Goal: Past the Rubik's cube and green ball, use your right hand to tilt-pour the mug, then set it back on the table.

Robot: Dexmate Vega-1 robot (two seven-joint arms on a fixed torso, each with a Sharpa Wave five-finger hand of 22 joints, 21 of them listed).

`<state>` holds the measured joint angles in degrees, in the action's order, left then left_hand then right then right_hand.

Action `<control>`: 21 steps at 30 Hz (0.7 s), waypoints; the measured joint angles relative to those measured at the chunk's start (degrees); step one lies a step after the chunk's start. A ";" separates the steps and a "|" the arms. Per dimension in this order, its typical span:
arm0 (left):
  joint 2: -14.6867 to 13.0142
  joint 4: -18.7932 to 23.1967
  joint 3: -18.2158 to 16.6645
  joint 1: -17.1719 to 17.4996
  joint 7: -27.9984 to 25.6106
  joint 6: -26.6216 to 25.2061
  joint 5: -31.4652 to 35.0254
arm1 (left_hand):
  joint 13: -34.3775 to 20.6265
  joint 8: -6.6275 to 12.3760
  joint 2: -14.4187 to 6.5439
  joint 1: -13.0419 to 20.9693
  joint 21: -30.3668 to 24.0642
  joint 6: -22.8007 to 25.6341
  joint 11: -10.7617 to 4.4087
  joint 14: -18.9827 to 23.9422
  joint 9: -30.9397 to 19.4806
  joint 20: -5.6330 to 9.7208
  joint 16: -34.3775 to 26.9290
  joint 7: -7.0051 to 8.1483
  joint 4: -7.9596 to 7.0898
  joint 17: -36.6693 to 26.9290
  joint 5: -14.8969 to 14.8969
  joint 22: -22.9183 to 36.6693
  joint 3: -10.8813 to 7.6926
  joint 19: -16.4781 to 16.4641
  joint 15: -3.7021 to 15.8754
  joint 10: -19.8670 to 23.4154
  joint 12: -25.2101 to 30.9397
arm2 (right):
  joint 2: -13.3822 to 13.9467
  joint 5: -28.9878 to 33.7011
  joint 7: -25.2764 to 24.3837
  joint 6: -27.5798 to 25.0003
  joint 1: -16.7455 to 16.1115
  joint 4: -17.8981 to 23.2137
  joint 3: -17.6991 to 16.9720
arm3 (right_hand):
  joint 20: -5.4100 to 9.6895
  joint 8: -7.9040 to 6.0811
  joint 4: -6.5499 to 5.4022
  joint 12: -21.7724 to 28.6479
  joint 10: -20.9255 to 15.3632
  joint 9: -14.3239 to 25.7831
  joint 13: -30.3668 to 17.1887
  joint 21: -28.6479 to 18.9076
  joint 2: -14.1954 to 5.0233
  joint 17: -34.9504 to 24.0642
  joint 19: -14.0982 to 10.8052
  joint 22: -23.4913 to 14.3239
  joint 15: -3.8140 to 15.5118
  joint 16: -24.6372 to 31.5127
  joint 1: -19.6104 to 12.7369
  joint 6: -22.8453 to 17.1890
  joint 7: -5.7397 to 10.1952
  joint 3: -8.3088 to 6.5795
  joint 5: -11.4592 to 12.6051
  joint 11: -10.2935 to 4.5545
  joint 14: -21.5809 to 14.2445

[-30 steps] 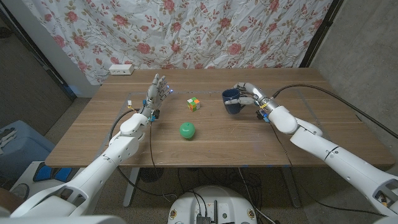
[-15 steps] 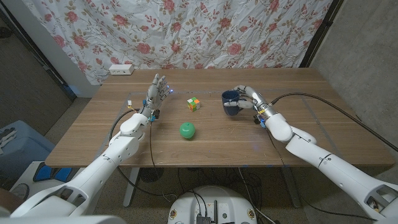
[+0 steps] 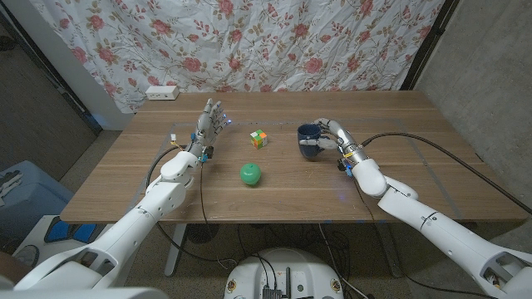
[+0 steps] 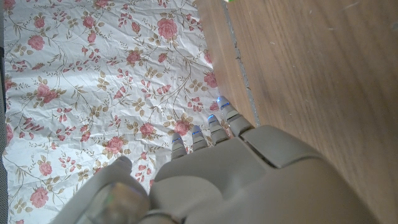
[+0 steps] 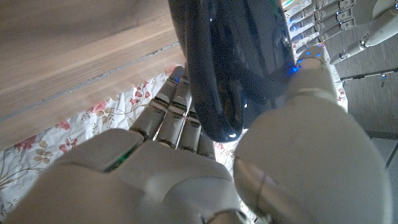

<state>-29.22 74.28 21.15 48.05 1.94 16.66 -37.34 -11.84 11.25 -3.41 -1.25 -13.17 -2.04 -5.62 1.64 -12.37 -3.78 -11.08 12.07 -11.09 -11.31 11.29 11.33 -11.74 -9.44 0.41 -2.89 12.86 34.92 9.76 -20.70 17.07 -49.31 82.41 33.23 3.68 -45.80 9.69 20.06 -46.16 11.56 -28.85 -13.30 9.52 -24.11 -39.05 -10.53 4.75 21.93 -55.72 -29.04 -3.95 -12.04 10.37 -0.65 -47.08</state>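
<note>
Upright mug (image 3: pixel 309 139) in right hand (image 3: pixel 332 137)

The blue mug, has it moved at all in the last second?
Barely. The blue mug sits at nearly the same spot right of the Rubik's cube. The right robot hand gripping it has swung its arm nearer the table's front edge.

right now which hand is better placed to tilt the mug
Right. The right hand is already wrapped around the dark blue mug, as the right wrist view confirms. The left hand stands open across the table, beyond the Rubik's cube and green ball.
</note>
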 measured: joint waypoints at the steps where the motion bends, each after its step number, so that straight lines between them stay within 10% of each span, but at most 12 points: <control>1: 0.00 0.00 0.00 0.00 0.00 0.00 0.00 | 0.00 0.00 0.00 0.00 0.00 0.00 0.00 0.00 0.00 0.00 0.00 0.00 0.00 0.00 0.00 0.00 0.00 0.00 0.00 0.00 0.00 | -0.01 0.02 -0.18 0.04 0.00 -0.02 0.00 | 0.00 0.00 0.00 -0.01 0.00 0.00 0.01 0.00 0.00 0.00 0.00 0.00 0.00 0.00 0.00 0.00 0.00 0.00 0.00 0.00 0.00; 21: 0.03 -0.05 0.02 -0.02 0.02 0.00 0.00 | 0.00 0.00 0.00 0.00 0.00 0.00 0.00 0.00 0.00 0.00 0.00 0.00 0.00 0.00 0.00 0.00 0.00 0.00 0.00 0.00 0.00 | -2.05 -0.12 -2.25 1.41 0.75 -4.23 1.22 | 0.00 0.46 -0.24 -0.63 -0.09 0.08 0.02 0.00 0.00 -0.21 -0.01 0.00 0.56 -0.76 0.00 0.30 0.30 0.24 -0.18 -0.50 0.65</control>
<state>-29.19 74.22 21.17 48.03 1.96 16.66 -37.34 -11.84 11.25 -3.41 -1.25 -13.17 -2.04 -5.62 1.64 -12.37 -3.78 -11.08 12.08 -11.09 -11.31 11.29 11.33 -11.74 -9.44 0.41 -2.89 12.86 32.87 9.64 -22.95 18.47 -48.56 78.18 34.45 3.68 -45.34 9.45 19.43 -46.26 11.64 -28.83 -13.30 9.53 -24.32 -39.07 -10.53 5.31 21.17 -55.72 -28.73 -3.65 -11.80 10.19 -1.15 -46.43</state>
